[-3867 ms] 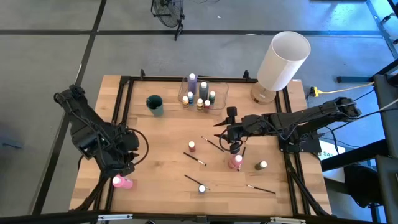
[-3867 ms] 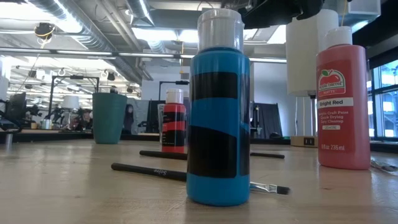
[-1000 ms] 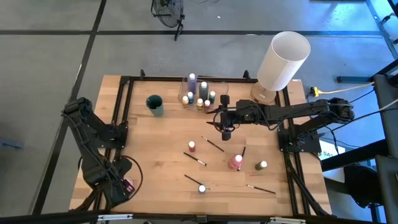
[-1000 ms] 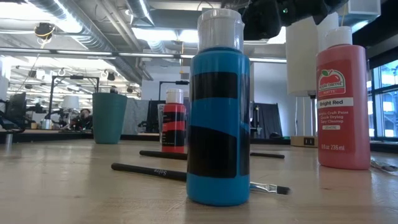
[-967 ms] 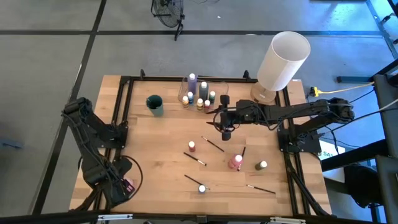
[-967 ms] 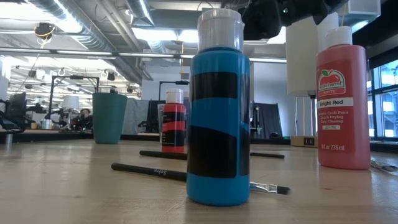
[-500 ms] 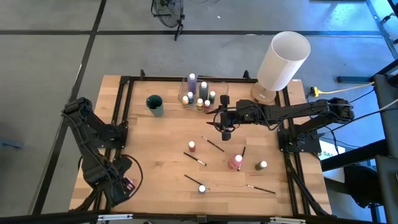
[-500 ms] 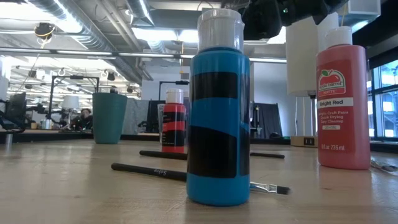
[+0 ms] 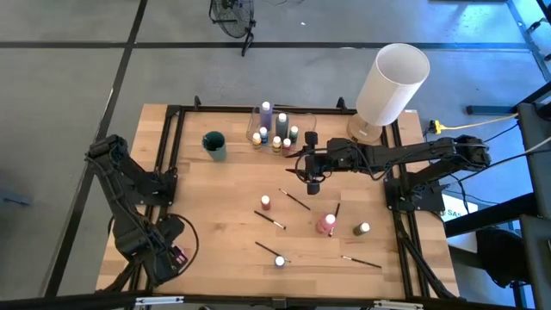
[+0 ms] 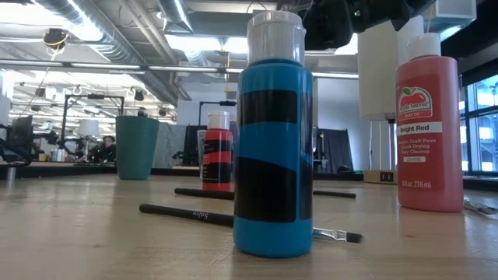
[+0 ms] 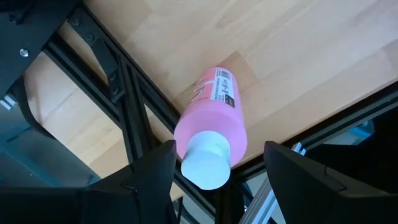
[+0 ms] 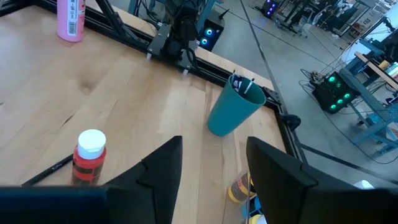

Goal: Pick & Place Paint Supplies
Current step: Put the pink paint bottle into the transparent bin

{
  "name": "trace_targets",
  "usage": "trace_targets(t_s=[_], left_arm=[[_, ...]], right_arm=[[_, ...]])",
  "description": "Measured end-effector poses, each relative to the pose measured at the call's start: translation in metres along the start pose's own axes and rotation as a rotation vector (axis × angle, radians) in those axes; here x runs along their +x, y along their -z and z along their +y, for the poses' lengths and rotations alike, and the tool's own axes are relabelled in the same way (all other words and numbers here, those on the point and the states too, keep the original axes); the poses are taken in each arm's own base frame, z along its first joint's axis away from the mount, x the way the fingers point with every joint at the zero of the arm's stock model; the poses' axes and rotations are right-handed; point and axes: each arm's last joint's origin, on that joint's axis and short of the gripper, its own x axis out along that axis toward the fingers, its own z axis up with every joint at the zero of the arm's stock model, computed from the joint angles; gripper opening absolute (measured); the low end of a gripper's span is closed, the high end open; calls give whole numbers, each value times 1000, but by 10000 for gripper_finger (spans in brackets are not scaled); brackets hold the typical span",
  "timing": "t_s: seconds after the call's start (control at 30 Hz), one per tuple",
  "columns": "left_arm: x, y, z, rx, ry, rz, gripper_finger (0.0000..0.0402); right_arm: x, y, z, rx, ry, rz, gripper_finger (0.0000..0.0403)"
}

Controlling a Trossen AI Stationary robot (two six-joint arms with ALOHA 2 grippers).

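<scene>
Paint supplies are spread across your table. At the far left, near the front corner, a pink bottle [image 11: 212, 124] stands by the black frame; your left gripper [image 11: 217, 171] hangs right over its white cap, fingers spread wide to either side, gripping nothing. Further along sits the teal cup [image 9: 213, 145], then the clear container [image 9: 282, 129] with several bottles standing inside. Loose on the wood you have a small red bottle [image 9: 265, 202], a blue bottle [image 10: 272, 148], a few paintbrushes [image 9: 270, 220] and a bigger reddish bottle [image 9: 326, 224]. Your right gripper [image 9: 312, 179] hovers beside the container, fingers parted, empty.
</scene>
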Motion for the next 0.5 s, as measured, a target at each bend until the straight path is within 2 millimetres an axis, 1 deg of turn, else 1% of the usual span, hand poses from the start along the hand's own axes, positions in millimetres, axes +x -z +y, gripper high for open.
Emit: trace_targets(t_s=[0.17,0.3,0.5], left_arm=[[0,-1,2,-15,-17,-7,243],[0,-3,9,-112,-101,-23,246],[0,-1,8,-94,-104,17,246]], right_arm=[[0,0,0,0,0,0,181],[0,0,0,0,0,0,181],[0,0,0,0,0,1,181]])
